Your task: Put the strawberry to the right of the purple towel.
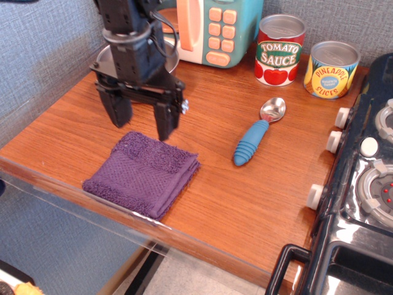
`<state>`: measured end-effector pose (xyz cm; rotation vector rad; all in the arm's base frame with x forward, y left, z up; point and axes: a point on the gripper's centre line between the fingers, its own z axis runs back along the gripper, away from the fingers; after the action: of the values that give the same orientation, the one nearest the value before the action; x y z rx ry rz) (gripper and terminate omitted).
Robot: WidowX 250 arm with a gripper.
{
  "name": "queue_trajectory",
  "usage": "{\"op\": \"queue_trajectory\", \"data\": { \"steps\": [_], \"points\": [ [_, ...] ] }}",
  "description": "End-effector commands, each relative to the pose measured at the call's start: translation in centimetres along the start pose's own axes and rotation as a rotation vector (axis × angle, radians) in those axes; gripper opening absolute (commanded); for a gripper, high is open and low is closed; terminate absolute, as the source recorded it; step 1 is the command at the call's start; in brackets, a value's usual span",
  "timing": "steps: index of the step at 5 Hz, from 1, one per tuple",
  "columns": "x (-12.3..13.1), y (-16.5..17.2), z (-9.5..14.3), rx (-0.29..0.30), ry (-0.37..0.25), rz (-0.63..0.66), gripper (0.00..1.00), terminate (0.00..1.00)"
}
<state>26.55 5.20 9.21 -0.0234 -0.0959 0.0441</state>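
Note:
The purple towel lies folded on the wooden counter near its front left edge. My black gripper hangs open and empty just above the towel's far edge, its two fingers spread wide and pointing down. The strawberry is not visible; the arm covers most of the steel bowl behind it, so I cannot tell what lies in there.
A blue-handled spoon lies right of the towel. A tomato sauce can and a pineapple can stand at the back right. A toy microwave stands at the back. A toy stove borders the right side.

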Motion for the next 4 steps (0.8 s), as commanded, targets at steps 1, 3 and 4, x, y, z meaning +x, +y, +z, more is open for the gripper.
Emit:
{"op": "queue_trajectory", "data": {
  "steps": [1,3,4],
  "points": [
    [7.0,6.8,3.2,0.078,-0.122,0.157,1.00,0.00],
    [10.5,10.3,2.7,0.144,-0.098,0.240,1.00,0.00],
    [11.6,10.6,1.0,0.158,-0.056,0.252,1.00,0.00]
  ]
}}
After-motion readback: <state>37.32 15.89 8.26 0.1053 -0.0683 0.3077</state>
